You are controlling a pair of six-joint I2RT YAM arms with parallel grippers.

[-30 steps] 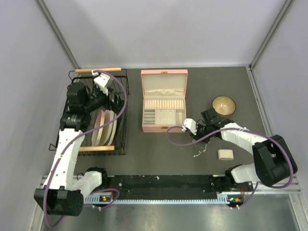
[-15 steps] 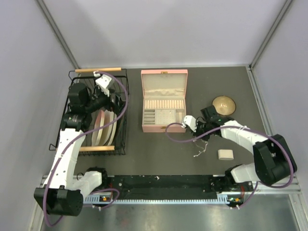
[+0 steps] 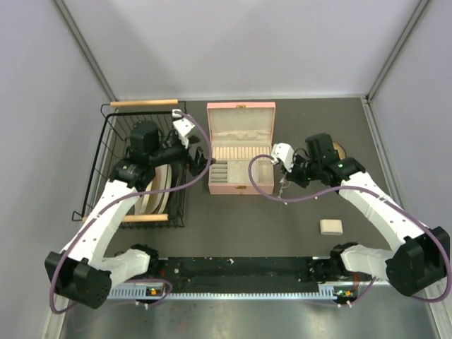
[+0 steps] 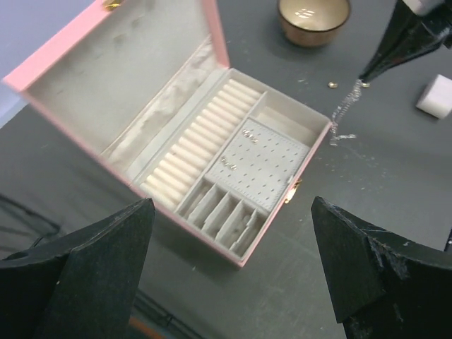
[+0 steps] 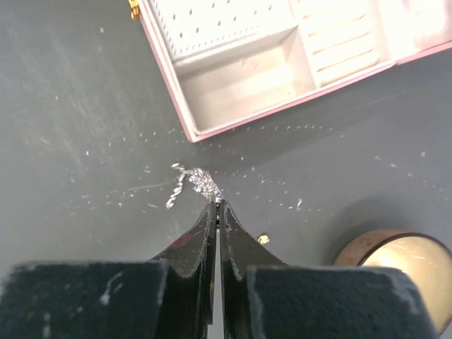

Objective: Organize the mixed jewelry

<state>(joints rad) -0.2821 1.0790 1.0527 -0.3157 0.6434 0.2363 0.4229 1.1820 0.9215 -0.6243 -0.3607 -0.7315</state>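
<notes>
Top view, right gripper: the right gripper (image 3: 284, 178) is pinched shut on a thin silvery chain (image 3: 284, 191), just off the pink box's (image 3: 240, 116) near corner on the right arm's side.
Top view, chain axis: it hangs down from the tips toward the worktop (image 3: 233, 226); I cannot tell whether its lower end touches.
Top view, left gripper: the left gripper (image 3: 200, 159) hovers at the box's opposite side wall. It is well apart from the chain, so the right arm is the nearer one.

Left wrist view, left gripper: the jaws are spread wide with nothing between them, and the open box (image 4: 169, 85) sits in the gap of the left gripper (image 4: 231, 205).
Left wrist view, chain: the chain (image 4: 344, 113) dangles from the right gripper's (image 4: 366, 76) tip just outside the box's corner, beside the long bare compartment.
Left wrist view, loose bit: a tiny gold bit (image 4: 332, 84) lies on the worktop beyond that corner.

Right wrist view, grip: the right gripper (image 5: 217, 206) has its tips closed together on the chain's end.
Right wrist view, direction: the chain (image 5: 192, 180) trails from the tips toward the box's (image 5: 233, 28) corner, and the empty end compartment lies just over that wall.
Judgement: the coming move probably turns on carrying the chain across that wall, a short shift boxward.
</notes>
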